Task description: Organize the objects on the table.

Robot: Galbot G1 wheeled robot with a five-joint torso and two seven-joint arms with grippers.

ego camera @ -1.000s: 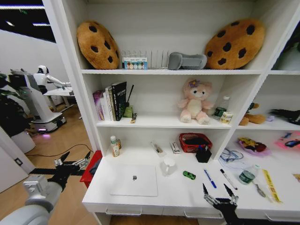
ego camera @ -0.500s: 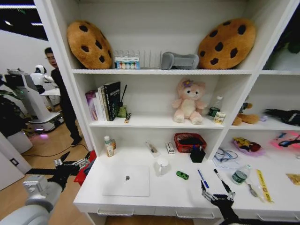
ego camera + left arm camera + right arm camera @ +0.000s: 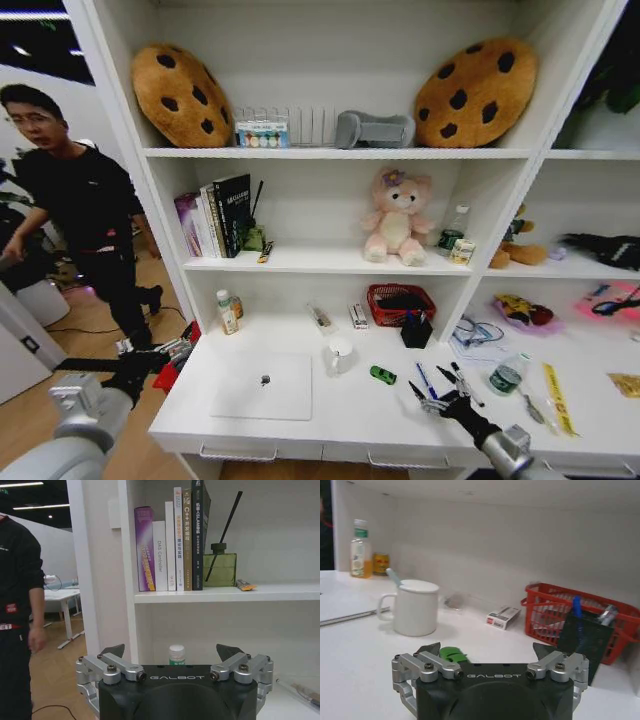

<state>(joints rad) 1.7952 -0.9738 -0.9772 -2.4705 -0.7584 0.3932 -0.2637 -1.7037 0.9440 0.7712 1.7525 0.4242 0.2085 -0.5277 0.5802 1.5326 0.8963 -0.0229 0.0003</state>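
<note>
I am watching the right gripper (image 3: 438, 388) reaching forward low over the desk (image 3: 350, 420), its arm coming in from the near right corner and angling toward the shelf back. Its jaws are standing wide apart and holding nothing. The blue pen (image 3: 425, 380) is lying just left of the fingertips, and the white pen (image 3: 461, 377) just right of them, so both are sitting right at the open fingers. The car (image 3: 382, 375) is resting a little farther to the left of the gripper; in the right wrist view the car (image 3: 452, 655) is showing just ahead, near the left finger. Beyond it the mug (image 3: 414, 607) is standing upright, and the red basket (image 3: 555, 620) is sitting farther ahead toward the right finger, with a black holder (image 3: 584, 637) in front of it.

The laptop (image 3: 262, 384) is lying shut, flat on the desk, well to the left of the right gripper.

The left gripper (image 3: 152, 356) is hanging off the desk's left end, its arm stretched level from the near left, fingers spread open and empty. In the left wrist view the left gripper (image 3: 170, 652) is facing the shelf unit, with a capped bottle (image 3: 176, 654) between its fingers farther off and books (image 3: 172, 540) on the shelf above.
</note>
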